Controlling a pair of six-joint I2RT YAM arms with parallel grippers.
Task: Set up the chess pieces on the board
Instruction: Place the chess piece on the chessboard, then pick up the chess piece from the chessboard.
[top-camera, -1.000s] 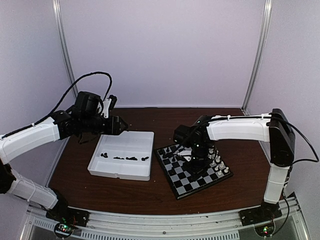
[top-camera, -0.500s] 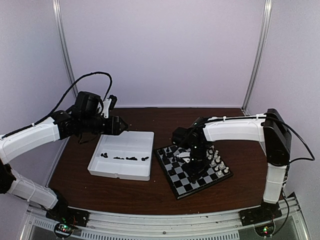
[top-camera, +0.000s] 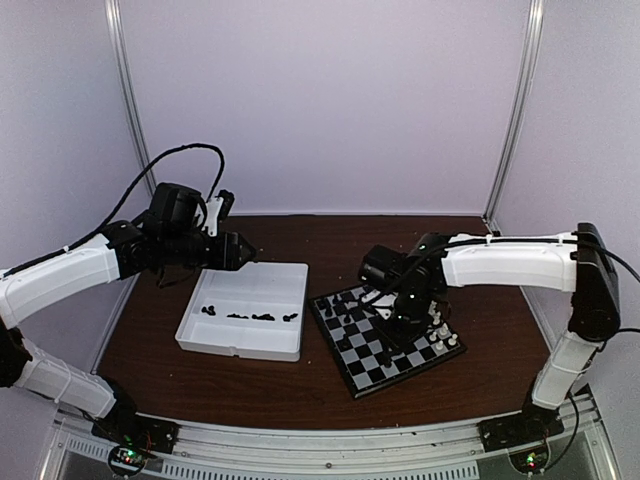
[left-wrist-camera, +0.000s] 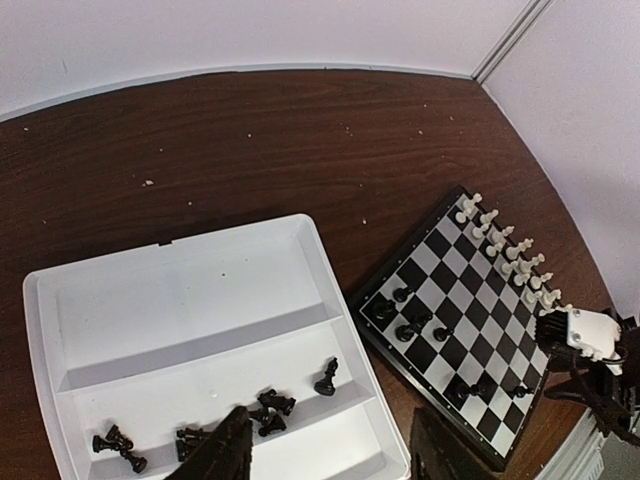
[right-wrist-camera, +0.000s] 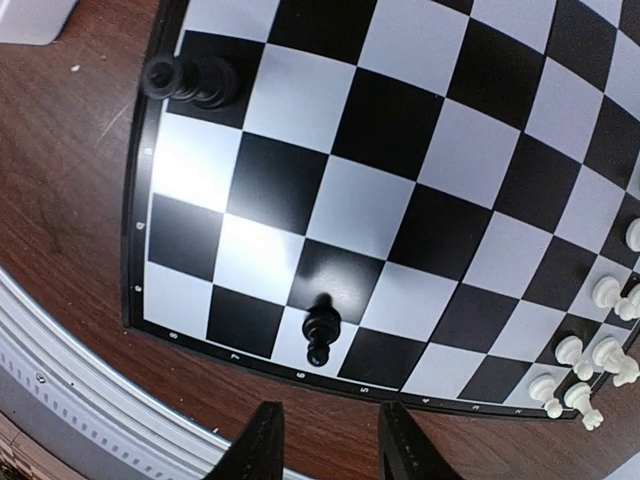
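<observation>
The board (top-camera: 375, 365) lies right of centre on the table. Several black chess pieces (left-wrist-camera: 405, 325) stand near its left corner, and white ones (left-wrist-camera: 510, 255) line its far right side. More black pieces (top-camera: 250, 316) lie in the white tray (top-camera: 240, 350), mostly tipped over (left-wrist-camera: 265, 410). My left gripper (top-camera: 245, 252) hovers over the tray's back edge, open and empty (left-wrist-camera: 335, 460). My right gripper (top-camera: 400, 325) hangs over the board, open (right-wrist-camera: 328, 445). Just ahead of its fingers a black piece (right-wrist-camera: 320, 335) stands free on an edge-row square; another (right-wrist-camera: 190, 80) sits at the corner.
The tray has three long compartments, and the pieces lie in the middle one. Brown tabletop surrounds the board and tray. White walls close the back and sides. A metal rail (right-wrist-camera: 60, 350) runs along the near edge.
My right gripper has opened and drawn back toward the right, leaving a black piece standing on the board. The left arm has not moved.
</observation>
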